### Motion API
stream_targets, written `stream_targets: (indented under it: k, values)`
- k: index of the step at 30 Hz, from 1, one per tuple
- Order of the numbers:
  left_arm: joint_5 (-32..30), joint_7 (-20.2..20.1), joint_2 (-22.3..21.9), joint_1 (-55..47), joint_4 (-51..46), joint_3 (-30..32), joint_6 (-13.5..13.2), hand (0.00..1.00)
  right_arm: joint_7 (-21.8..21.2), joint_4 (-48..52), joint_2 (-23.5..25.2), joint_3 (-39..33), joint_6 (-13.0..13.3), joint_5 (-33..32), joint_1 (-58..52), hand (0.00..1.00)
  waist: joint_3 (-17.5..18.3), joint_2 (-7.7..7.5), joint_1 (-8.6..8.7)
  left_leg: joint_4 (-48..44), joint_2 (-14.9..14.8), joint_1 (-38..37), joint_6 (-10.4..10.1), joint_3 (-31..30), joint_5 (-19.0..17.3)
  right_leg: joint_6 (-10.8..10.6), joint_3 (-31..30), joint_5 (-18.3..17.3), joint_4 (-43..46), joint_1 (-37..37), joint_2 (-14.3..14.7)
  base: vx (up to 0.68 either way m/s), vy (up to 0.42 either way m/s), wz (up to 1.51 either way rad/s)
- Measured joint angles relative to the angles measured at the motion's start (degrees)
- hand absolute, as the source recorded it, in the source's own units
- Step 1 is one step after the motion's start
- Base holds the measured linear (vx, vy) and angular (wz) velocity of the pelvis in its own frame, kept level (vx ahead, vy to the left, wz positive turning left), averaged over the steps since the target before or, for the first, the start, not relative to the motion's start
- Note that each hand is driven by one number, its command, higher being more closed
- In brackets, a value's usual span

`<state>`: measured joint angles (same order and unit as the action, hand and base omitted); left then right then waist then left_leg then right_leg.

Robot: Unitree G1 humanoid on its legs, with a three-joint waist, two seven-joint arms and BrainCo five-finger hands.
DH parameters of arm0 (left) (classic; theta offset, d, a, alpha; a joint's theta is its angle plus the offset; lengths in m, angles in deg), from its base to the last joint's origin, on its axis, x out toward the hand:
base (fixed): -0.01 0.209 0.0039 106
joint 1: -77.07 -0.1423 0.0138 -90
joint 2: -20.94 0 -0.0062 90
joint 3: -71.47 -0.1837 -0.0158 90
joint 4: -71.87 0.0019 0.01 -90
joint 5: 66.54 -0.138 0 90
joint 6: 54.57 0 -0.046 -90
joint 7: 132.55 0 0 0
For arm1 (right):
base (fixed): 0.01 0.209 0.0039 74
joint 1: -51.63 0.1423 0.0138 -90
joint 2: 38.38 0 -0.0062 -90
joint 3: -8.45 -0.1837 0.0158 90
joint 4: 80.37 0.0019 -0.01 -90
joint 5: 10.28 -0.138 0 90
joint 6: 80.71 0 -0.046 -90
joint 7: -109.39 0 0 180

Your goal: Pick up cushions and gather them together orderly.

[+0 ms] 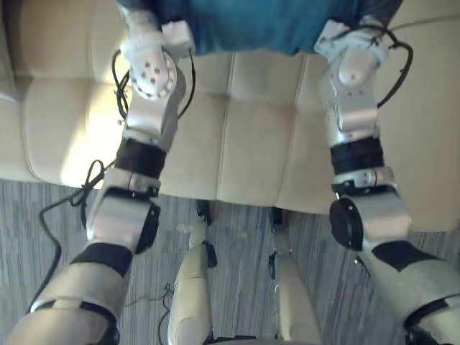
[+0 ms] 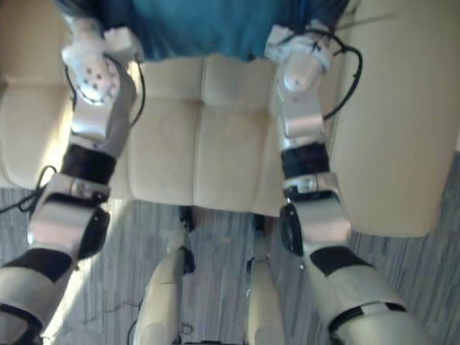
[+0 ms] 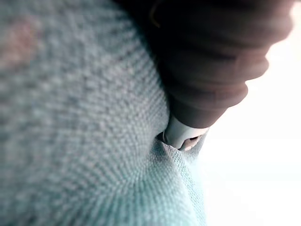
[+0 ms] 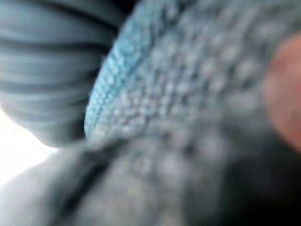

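A teal woven cushion (image 1: 266, 25) is held up between my hands over the beige sofa seat (image 1: 244, 129), cut off by the top edge of the eye views. Both arms reach forward over the seat to it. My left hand (image 3: 211, 56) is against the cushion's left side, pressed into the teal weave (image 3: 84, 117). My right hand (image 4: 42, 70) is against its right side, with the cloth (image 4: 188, 94) lying over it. The cushion hides how either hand is set.
The sofa seat is tufted in panels, and its front edge runs across below my forearms. A wide beige armrest (image 2: 402, 129) rises on the right. Grey striped carpet (image 1: 43, 215) lies in front of the sofa.
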<state>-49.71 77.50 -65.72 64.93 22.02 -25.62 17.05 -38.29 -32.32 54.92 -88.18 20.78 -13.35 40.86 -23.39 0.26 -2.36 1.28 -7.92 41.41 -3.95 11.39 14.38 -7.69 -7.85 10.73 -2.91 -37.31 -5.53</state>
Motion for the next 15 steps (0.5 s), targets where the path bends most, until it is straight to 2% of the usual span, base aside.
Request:
stream_targets:
  k: [1, 7, 10, 15]
  values:
    - [-0.04, -0.12, -0.26, 1.28, 1.83, 0.47, 0.51, 0.0, -0.04, -0.96, -0.04, 0.0, -0.11, -0.94, 0.39, 0.0, 0.0, 0.0, 0.01, 0.0, 0.03, 1.5, 0.06, -0.11, 0.13, 0.01, 0.19, 0.5, -0.56, -1.13, -0.06, 0.0, 0.0, 0.0]
    - [0.48, -1.87, -5.43, 2.25, 8.34, 6.81, 1.69, 0.0, -1.55, -2.93, 0.51, 0.07, -0.82, -7.68, 0.65, 0.0, -0.02, -0.03, -0.02, -0.68, -1.13, 7.66, -0.24, -0.45, 0.4, 0.06, 1.24, 1.23, -0.3, -6.78, 0.6, 0.0, 0.033, -0.03]
    - [1.33, -3.37, -5.67, 2.03, 10.56, 8.21, 3.55, 0.0, -2.37, -3.31, 1.09, 0.09, -1.95, -10.95, 0.43, 0.0, -0.38, -0.21, -0.09, -0.62, -1.94, 10.06, -0.68, -0.23, 0.94, 0.07, 1.2, 1.23, 1.01, -10.07, 1.4, -0.03, 0.011, -0.13]
    - [2.27, -4.49, -5.41, 1.1, 10.6, 8.43, 3.6, 0.0, -3.77, -4.15, 1.4, 1.07, -2.56, -13.27, -1.87, 0.0, -1.52, -0.34, -0.71, -0.33, -3.34, 10.64, -1.35, -0.1, 1.78, 0.58, 1.34, 1.6, 1.8, -11.33, 2.66, -0.06, -0.005, -0.11]
